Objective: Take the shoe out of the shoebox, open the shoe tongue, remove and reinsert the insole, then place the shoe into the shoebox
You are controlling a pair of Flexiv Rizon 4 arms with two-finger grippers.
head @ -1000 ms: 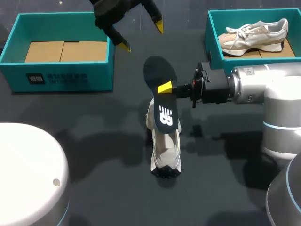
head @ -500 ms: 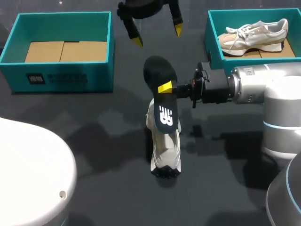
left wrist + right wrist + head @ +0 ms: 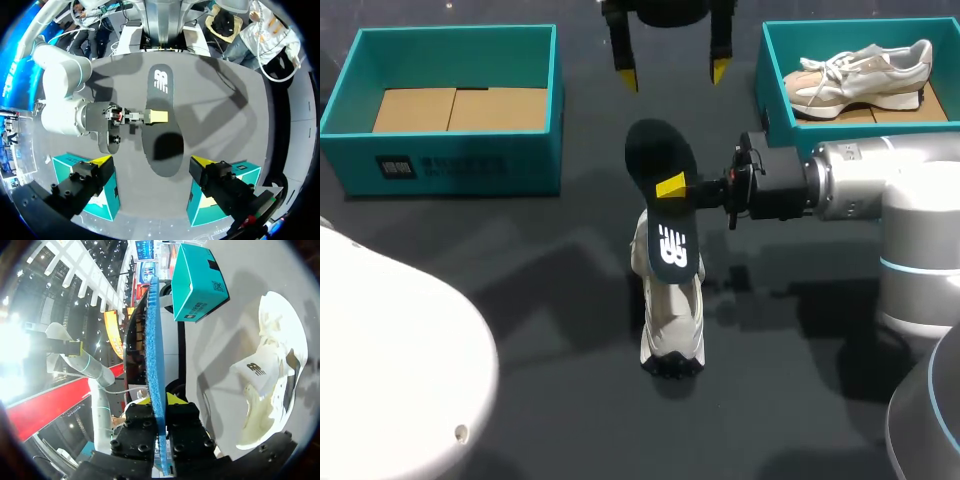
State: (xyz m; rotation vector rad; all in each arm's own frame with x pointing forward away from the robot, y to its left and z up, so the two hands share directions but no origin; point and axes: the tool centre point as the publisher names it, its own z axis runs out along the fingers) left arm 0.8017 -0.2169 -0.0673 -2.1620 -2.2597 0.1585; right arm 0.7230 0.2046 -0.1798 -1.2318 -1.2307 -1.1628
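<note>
My right gripper [image 3: 672, 187] is shut on a black insole [image 3: 658, 160] and holds it flat above the pale shoe [image 3: 671, 315], which stands on the dark table with its tongue pulled up. In the right wrist view the insole [image 3: 152, 355] shows edge-on and blue between the fingers of my right gripper [image 3: 160, 402], with the shoe [image 3: 272, 385] beside and below. My left gripper [image 3: 673, 75] hangs open at the back of the table, beyond the insole's far end. Seen from it, the insole [image 3: 161, 127] lies ahead of my left gripper [image 3: 151, 161], apart from the fingers.
A teal shoebox [image 3: 450, 165] with a bare cardboard floor stands at the back left. A second teal shoebox [image 3: 764, 80] at the back right holds another pale shoe [image 3: 860, 72]. My left arm's white body [image 3: 390, 370] fills the front left corner.
My left gripper has swung to the right along the back of the table, ending behind the insole. The right arm, insole and shoe have stayed put.
</note>
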